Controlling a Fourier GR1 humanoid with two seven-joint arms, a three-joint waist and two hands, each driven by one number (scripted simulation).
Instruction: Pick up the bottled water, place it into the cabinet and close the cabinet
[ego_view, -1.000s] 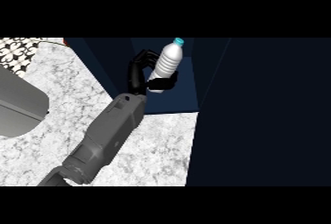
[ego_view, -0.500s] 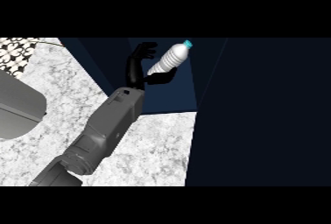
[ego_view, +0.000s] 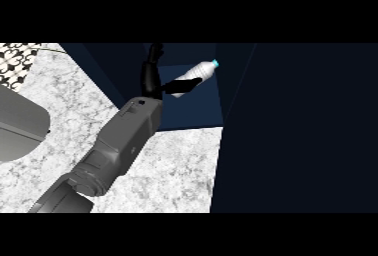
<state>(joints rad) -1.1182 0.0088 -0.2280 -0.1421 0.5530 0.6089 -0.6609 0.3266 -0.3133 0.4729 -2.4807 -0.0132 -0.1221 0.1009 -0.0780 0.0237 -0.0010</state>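
The robot hand (ego_view: 164, 82) was inside the dark blue cabinet (ego_view: 193, 107), w/ its grey forearm (ego_view: 118, 145) coming up across the marbled tabletop (ego_view: 162, 175) from the lower left. Only one hand showed; from the view alone it couldn't be told which arm it was. The bottled water (ego_view: 198, 74) lay tilted in the cabinet opening, pale body w/ its cyan cap toward the cabinet's upper right, near the inner wall. The thumb (ego_view: 179, 86) crossed in front of the bottle's lower half and touched it, while the fingers (ego_view: 153, 57) stretched up nearly straight to the left of the bottle, apart from it. So the hand was part-open: thumb against the bottle, fingers spread away, not wrapped round it. Whether the bottle rested on the cabinet floor or hung off the thumb couldn't be told.

The cabinet door (ego_view: 295, 130), very dark, stood wide at the cabinet's right. Left of the cabinet, on the tabletop's far edge, sat a grey rounded object (ego_view: 18, 127), cut off by the frame, and a black-and-white patterned patch (ego_view: 16, 62) above it.
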